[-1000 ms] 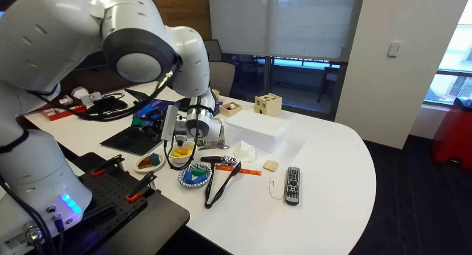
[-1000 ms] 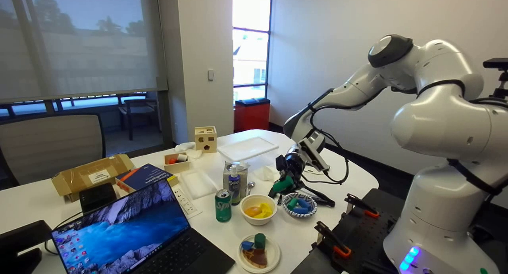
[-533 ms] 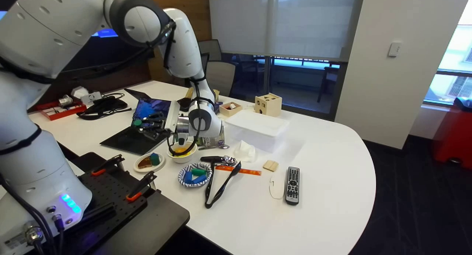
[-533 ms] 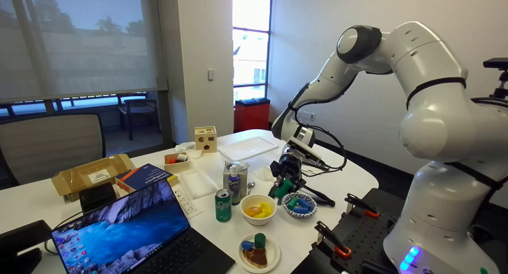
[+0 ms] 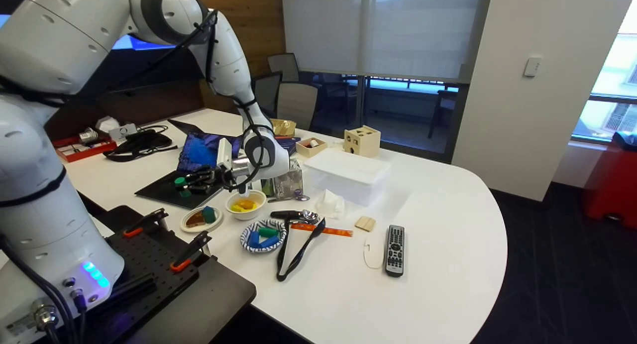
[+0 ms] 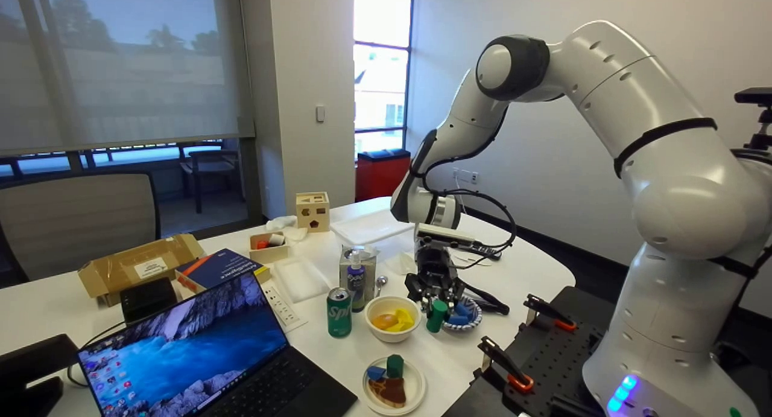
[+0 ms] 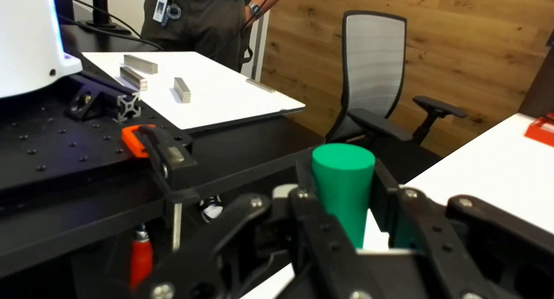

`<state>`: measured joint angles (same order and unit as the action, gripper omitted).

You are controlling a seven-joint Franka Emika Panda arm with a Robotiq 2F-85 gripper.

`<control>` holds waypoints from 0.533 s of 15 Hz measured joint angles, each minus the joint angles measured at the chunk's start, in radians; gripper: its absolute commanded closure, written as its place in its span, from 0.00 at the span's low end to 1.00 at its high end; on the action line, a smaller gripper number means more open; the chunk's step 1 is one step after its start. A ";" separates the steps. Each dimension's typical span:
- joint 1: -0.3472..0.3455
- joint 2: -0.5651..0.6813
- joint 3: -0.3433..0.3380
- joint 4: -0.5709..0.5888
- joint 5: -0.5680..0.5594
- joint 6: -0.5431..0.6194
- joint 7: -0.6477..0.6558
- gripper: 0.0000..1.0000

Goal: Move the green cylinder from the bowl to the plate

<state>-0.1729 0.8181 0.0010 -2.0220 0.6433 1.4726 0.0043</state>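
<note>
The jaws are grasping the green cylinder nearly upright and holding it clear of the tabletop, while in an exterior view it is showing to the right of the white bowl and the nearer plate.

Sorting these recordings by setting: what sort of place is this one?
Likely an office meeting room: the wrist view shows a mesh-backed chair, and in an exterior view an open laptop sits on a large white table.

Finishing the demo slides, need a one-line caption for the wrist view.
The gripper holds the green cylinder, with a mesh-backed chair and wooden wall beyond.
</note>
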 measured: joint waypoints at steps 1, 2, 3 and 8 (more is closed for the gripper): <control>0.028 0.002 -0.011 0.000 0.000 0.027 0.011 0.92; 0.052 0.004 -0.019 0.000 0.000 0.062 0.021 0.92; 0.069 0.006 -0.023 0.000 0.000 0.097 0.023 0.92; 0.096 0.035 -0.019 0.003 0.010 0.240 0.023 0.92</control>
<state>-0.0766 0.8527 -0.0176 -2.0194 0.6537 1.7125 0.0270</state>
